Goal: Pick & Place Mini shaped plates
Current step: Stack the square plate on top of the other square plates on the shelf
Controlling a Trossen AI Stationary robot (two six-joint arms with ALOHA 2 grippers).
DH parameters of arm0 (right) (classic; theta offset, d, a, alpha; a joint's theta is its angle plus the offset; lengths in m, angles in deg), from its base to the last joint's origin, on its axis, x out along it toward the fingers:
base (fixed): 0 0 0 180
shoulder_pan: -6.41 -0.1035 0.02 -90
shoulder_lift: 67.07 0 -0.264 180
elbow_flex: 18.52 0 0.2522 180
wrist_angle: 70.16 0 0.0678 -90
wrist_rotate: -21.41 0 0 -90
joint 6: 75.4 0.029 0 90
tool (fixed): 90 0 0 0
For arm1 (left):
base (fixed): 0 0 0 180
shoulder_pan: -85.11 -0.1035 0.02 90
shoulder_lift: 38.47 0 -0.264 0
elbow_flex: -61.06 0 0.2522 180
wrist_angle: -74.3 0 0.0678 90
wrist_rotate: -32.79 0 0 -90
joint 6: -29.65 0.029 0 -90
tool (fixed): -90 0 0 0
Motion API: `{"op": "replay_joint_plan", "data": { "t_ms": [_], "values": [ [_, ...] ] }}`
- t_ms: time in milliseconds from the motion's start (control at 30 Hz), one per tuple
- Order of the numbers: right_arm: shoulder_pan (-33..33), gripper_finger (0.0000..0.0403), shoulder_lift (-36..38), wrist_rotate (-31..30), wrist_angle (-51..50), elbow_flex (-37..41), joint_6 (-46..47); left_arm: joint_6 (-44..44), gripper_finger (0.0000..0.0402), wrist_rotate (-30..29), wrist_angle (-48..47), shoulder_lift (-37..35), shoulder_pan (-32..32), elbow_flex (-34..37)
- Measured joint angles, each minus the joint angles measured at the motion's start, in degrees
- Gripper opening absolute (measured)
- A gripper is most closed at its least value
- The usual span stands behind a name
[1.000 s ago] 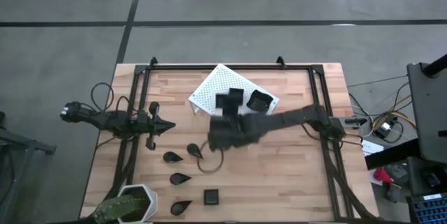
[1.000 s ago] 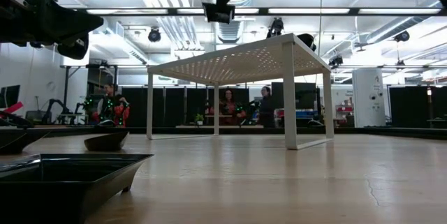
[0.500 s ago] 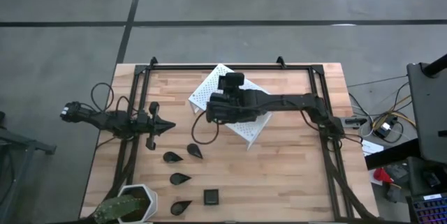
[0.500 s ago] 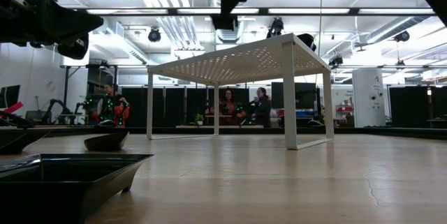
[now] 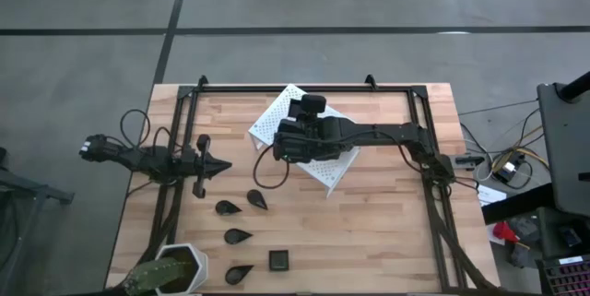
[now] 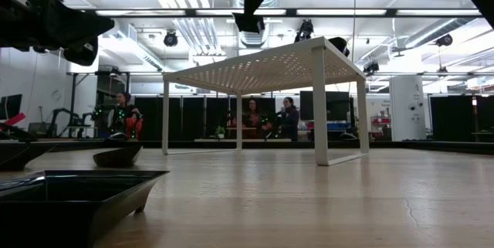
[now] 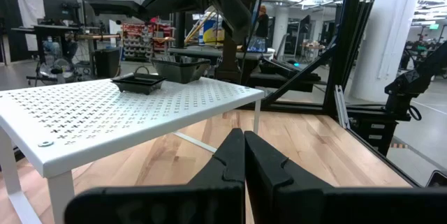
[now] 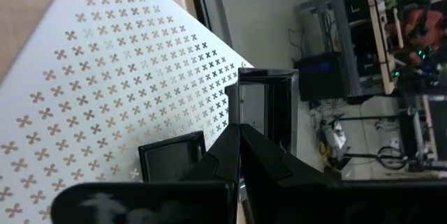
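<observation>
nearest our low camera, one wavy-rimmed square dish (image 6: 73, 198) sits at the front table edge, glossy black, with a teardrop dish (image 6: 117, 155) behind it. from above we see four teardrop dishes (image 5: 237, 236) and one small flat square (image 5: 278, 260) loose on the front-left boards, all apart from each other, near the white hexagonal pot (image 5: 175, 270) at the front-left corner. wide bare wood on the front-right half of the table (image 5: 387, 231), free out to the black frame rails.

left gripper (image 5: 224, 166) waits at the left side, fingers clenched, nothing in them, just behind the teardrops.

farther back, we have the white perforated rack (image 5: 318, 169) standing at an angle near the rear rail. two square dishes (image 7: 139, 82) rest on its top, close together. right gripper (image 5: 281, 146) hovers above the rack's top, fingers pressed together and empty; the larger wavy-rimmed dish (image 8: 264, 105) and a smaller one (image 8: 171, 157) show just past its fingertips.
</observation>
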Motion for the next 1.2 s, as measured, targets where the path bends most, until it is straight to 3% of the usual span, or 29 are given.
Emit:
{"op": "replay_joint_plan", "data": {
  "t_ms": [233, 400, 733, 967, 1200],
  "values": [
    [0.12, 0.0008, 0.03, 1.19, -0.95, 0.18, 3.23, 0.01, 0.0, 0.01, 0.0, 0.0, 0.01, 0.0],
    [0.44, 0.0008, 0.04, 0.64, -6.87, 2.11, 9.24, 0.02, 0.0, 0.0, 0.0, -0.01, 0.02, 0.0],
    [0.35, 0.0008, 0.11, 0.07, -5.12, 10.24, 7.02, 0.01, 0.0, 0.02, 0.0, 0.0, 0.05, 0.0],
    [0.24, 0.0008, 0.23, 4.22, -1.93, 11.91, 6.97, 0.01, 0.0, 0.0, 0.0, -0.01, 0.04, 0.0],
    [0.24, 0.0008, 0.26, 4.39, -1.95, 12.68, 6.75, 0.01, 0.0, 0.01, 0.0, -0.01, 0.04, 0.0]
  ]
}}
